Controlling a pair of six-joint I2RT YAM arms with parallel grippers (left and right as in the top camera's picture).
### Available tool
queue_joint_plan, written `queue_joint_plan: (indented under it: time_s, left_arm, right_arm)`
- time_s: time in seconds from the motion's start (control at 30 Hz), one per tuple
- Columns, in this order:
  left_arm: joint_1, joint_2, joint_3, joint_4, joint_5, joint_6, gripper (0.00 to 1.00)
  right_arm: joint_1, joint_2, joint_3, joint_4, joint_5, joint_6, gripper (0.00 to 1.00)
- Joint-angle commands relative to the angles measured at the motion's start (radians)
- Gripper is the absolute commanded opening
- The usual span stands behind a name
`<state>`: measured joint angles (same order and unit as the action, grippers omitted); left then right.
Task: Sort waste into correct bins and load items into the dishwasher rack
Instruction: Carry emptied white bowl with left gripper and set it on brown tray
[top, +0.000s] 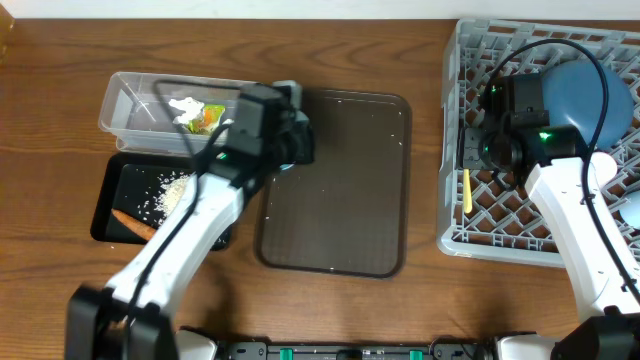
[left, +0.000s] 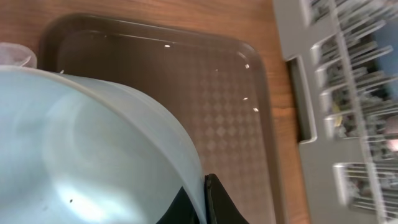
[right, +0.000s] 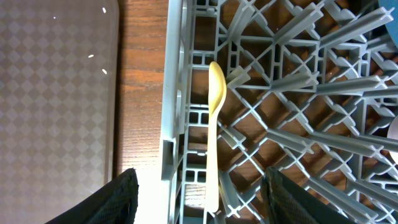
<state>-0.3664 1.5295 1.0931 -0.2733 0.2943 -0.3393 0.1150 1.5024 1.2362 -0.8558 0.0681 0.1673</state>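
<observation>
Clenching the bowl (left: 93, 162) by its rim, the left tool (left: 202, 202) hovers over the brown tray (top: 335, 200); the rack (top: 452, 150) lies to its right, under the released right tool (right: 202, 199).

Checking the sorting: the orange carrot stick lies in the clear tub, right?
Not quite. The carrot stick lies in the black tray, not the clear tub, as the overhead view shows.
</observation>
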Motion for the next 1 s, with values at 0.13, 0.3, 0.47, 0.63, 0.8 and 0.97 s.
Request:
queue_joint_plan:
  time_s: [0.13, 0.3, 0.47, 0.63, 0.8, 0.97]
  left_arm:
    - [-0.105, 0.181, 0.063, 0.048, -0.105, 0.066, 0.06]
    - [-0.179, 0.277, 0.063, 0.082, -0.105, 0.066, 0.06]
    - [-0.236, 0.31, 0.063, 0.1, -0.114, 0.066, 0.07]
    - [-0.26, 0.329, 0.063, 0.098, -0.15, 0.066, 0.11]
    - [-0.244, 0.307, 0.063, 0.1, -0.15, 0.066, 0.17]
    - [-0.193, 0.246, 0.063, 0.07, -0.15, 0.066, 0.4]
  right_arm:
    - [-0.005, -0.004, 0.01, -0.001, 0.01, -0.004, 0.63]
    - [-0.005, -0.004, 0.01, 0.0, 0.01, -0.004, 0.63]
    - [-0.005, -0.004, 0.01, 0.0, 0.01, -0.004, 0.63]
    - [-0.005, -0.004, 0.01, -0.001, 0.01, -0.004, 0.63]
    - [-0.005, -0.004, 0.01, 0.001, 0.01, -0.004, 0.65]
    - [-0.005, -0.004, 0.01, 0.05, -0.019, -0.004, 0.73]
